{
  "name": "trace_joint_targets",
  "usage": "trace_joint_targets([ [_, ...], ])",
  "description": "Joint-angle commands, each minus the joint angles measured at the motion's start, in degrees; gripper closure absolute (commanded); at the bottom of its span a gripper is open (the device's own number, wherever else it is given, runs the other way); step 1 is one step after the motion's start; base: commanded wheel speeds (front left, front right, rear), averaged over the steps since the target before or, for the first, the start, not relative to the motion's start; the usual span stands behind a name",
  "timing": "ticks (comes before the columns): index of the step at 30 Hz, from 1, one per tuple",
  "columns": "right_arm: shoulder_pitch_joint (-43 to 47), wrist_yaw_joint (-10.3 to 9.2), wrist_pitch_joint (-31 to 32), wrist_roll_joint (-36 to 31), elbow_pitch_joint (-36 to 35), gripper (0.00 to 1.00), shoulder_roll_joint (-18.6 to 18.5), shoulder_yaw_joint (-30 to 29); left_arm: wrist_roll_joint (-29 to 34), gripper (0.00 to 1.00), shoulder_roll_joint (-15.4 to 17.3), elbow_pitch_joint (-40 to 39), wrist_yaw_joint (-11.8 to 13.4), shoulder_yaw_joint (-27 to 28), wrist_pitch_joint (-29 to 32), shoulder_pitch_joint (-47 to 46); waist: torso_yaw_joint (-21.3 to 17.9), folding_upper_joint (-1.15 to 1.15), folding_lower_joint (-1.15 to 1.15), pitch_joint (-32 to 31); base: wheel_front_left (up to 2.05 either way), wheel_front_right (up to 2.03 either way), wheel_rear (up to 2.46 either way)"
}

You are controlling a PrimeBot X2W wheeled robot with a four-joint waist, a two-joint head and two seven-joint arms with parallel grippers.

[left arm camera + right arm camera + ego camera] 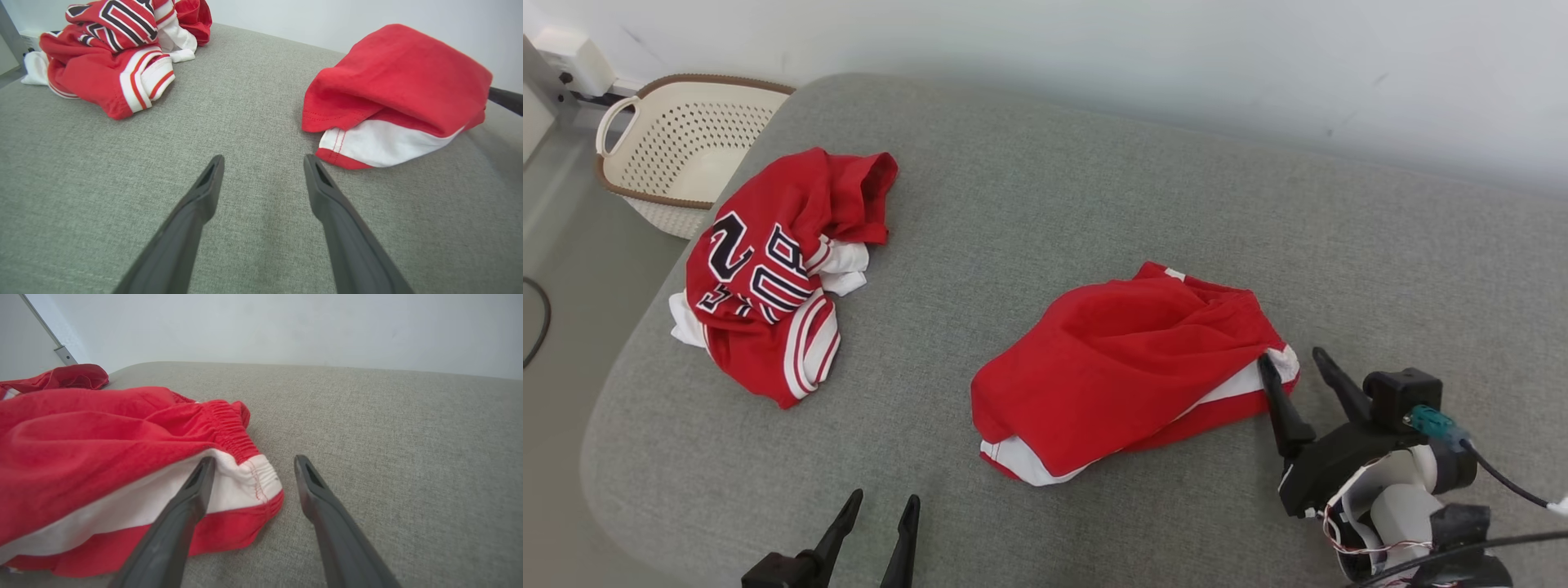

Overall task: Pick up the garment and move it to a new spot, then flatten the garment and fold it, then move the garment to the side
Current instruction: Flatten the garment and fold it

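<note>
Surface: a grey fabric-covered cushion [1029, 204], like a bed or sofa top, set against a pale wall; I cannot tell which piece of furniture it is.
Garment: red shorts [1123, 371] with white side panels lie bunched just right of the cushion's centre, elastic waistband toward 3 o'clock, hem toward 7 o'clock.
Step in hand: judged as the first pick-up; the shorts lie crumpled and unlifted, nothing flattened or folded.
Right gripper [1294, 363]: at 4 o'clock in the head view, fingers spread apart and holding nothing; one fingertip touches or slips under the white waistband corner, the other stands over bare cushion just beside it.
Left gripper [882, 510]: at 6 o'clock, fingers released and empty, well apart from the shorts, whose hem lies toward its 1 o'clock.
Next move: likely calls for the right fingers to straddle the waistband edge and close on it before lifting.
Around: a red jersey [768, 269] with dark lettering lies heaped at 9 o'clock; a cream perforated basket [678, 147] sits beyond at 10 o'clock.
</note>
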Motion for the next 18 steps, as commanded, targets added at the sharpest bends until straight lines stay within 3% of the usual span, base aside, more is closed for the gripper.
trace_joint_targets([
  [1,-1.01,-0.02,-0.27,1.54,2.84,0.00,-0.23,2.06,-0.14,0.00,0.03,0.56,-0.05,-0.22,-0.27,-0.21,0.57,0.00,0.00,0.28,0.00,0.00,0.00],
  [6,-3.65,-0.02,-0.29,4.80,6.78,0.00,-0.95,5.89,-0.46,0.00,0.02,0.48,0.01,-0.33,-0.27,-0.49,1.71,0.00,0.00,0.59,0.00,0.00,0.00],
  [7,-4.10,-0.02,-0.29,5.64,7.21,0.09,-1.13,6.68,-0.46,0.00,0.02,0.40,0.04,-0.25,-0.27,-0.48,1.92,0.00,0.00,0.65,0.00,0.00,0.00],
  [8,-4.66,-0.02,-0.29,6.24,7.19,0.63,-1.42,7.24,-0.43,0.00,0.02,0.30,0.10,-0.10,-0.27,-0.40,2.02,0.00,0.00,0.70,0.00,0.00,0.00],
  [9,-5.20,-0.02,-0.30,6.75,6.68,1.00,-1.78,7.31,-0.42,0.00,0.02,0.23,0.12,0.06,-0.27,-0.31,2.08,0.00,0.00,0.76,0.00,0.00,0.00],
  [18,-2.73,-0.02,-0.29,5.02,3.99,1.00,-4.82,2.50,-0.77,0.00,0.01,-0.32,0.12,-0.12,-0.27,0.02,-1.01,0.00,0.00,-0.19,0.00,0.00,0.00],
])
